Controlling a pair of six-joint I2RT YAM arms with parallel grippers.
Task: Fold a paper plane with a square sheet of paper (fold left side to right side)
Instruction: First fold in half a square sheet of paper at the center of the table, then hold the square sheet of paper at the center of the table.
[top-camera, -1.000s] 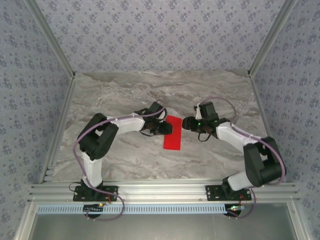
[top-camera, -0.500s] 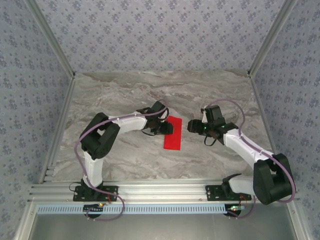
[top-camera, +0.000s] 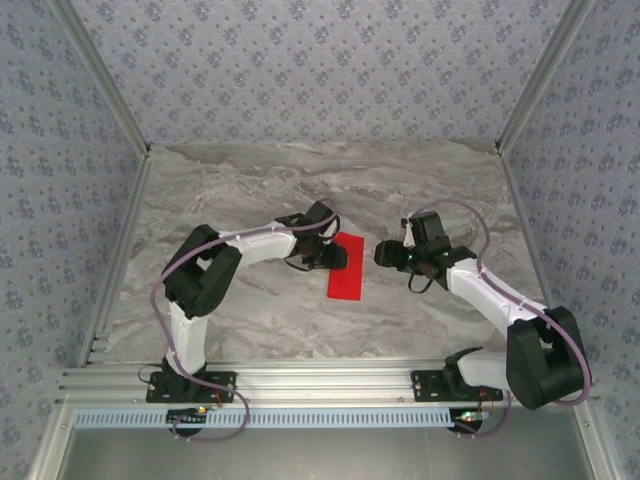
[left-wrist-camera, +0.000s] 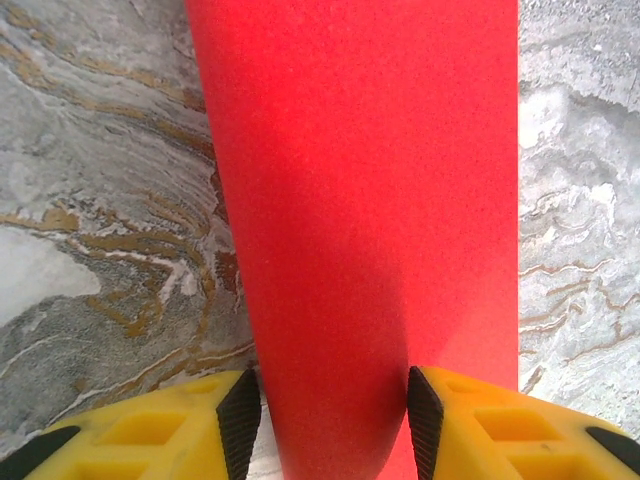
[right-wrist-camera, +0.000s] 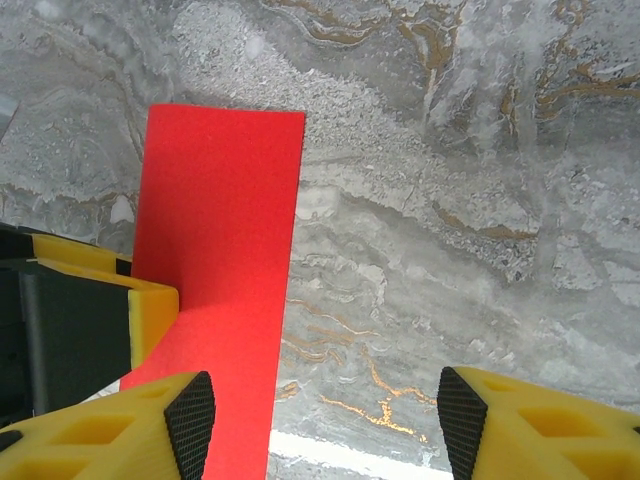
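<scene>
The square sheet of paper (top-camera: 346, 268) lies folded into a narrow bright red strip in the middle of the marble table (top-camera: 250, 180). My left gripper (top-camera: 336, 256) sits at the strip's upper left edge. In the left wrist view the paper (left-wrist-camera: 360, 200) bulges up in a rounded fold, and my left gripper (left-wrist-camera: 333, 420) is part open around it, black pads on both sides. My right gripper (top-camera: 383, 252) hovers just right of the strip, apart from it. In the right wrist view it (right-wrist-camera: 325, 420) stands open over bare marble, with the paper (right-wrist-camera: 220, 220) at the left by its left pad.
One yellow finger of the left gripper (right-wrist-camera: 152, 310) shows beside the red paper in the right wrist view. Patterned walls (top-camera: 320, 70) enclose the table on three sides, and an aluminium rail (top-camera: 320, 380) runs along the near edge. Bare marble lies around the paper.
My right gripper has drawn back to the right, off the paper's edge, and its jaws have opened wider. The left gripper and the paper have stayed put.
</scene>
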